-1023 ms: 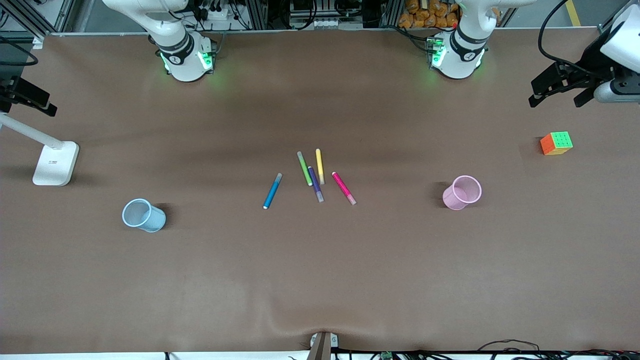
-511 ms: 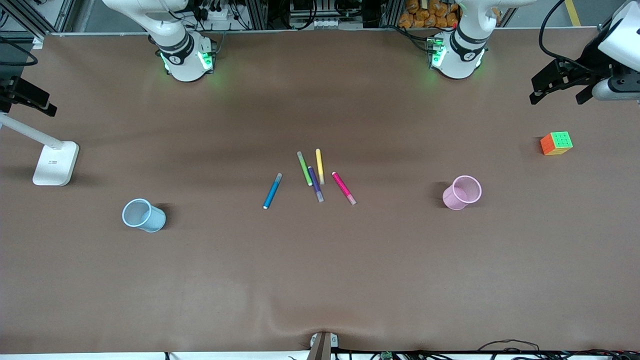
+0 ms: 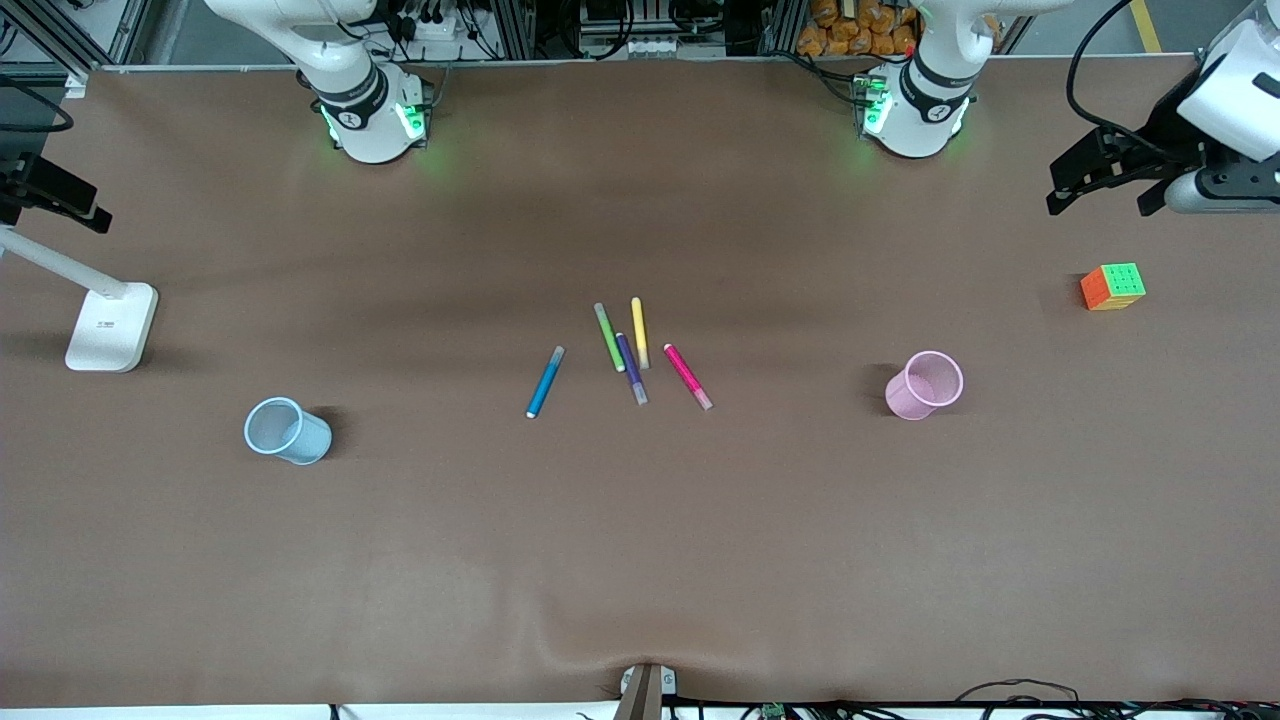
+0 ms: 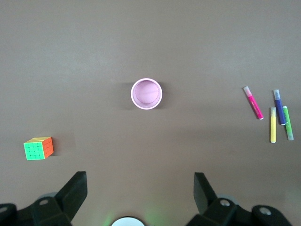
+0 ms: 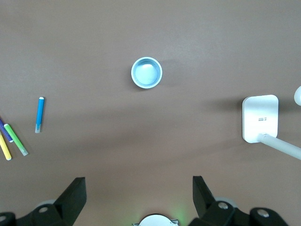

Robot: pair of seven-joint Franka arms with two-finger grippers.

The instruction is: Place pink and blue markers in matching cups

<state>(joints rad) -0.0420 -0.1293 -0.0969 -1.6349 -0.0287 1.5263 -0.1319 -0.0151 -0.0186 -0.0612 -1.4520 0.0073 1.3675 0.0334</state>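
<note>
The pink marker (image 3: 688, 376) lies flat near the middle of the table (image 3: 640, 560), at the left arm's end of a small cluster of pens, with its pale end pointing toward the front camera. The blue marker (image 3: 545, 382) lies by itself at the right arm's end of that cluster, slanted, apart from the rest. Between the two lie a purple pen (image 3: 631, 368), a green pen (image 3: 609, 337) and a yellow pen (image 3: 639, 333), close together. The pink cup (image 3: 924, 385) stands upright well apart from the pens toward the left arm's end of the table; the blue cup (image 3: 287, 431) stands upright toward the right arm's end, a little nearer the front camera than the pens. Both cups hold nothing. A colourful puzzle cube (image 3: 1112, 286) sits farther toward the left arm's end than the pink cup, and a white lamp base (image 3: 111, 326) rests near the right arm's end. The left gripper (image 3: 1106, 186) hangs high over that edge of the table near the cube, jaws spread wide and holding nothing. The right gripper (image 5: 137, 188) is high over the right arm's edge of the table near the lamp, jaws likewise spread and empty.
</note>
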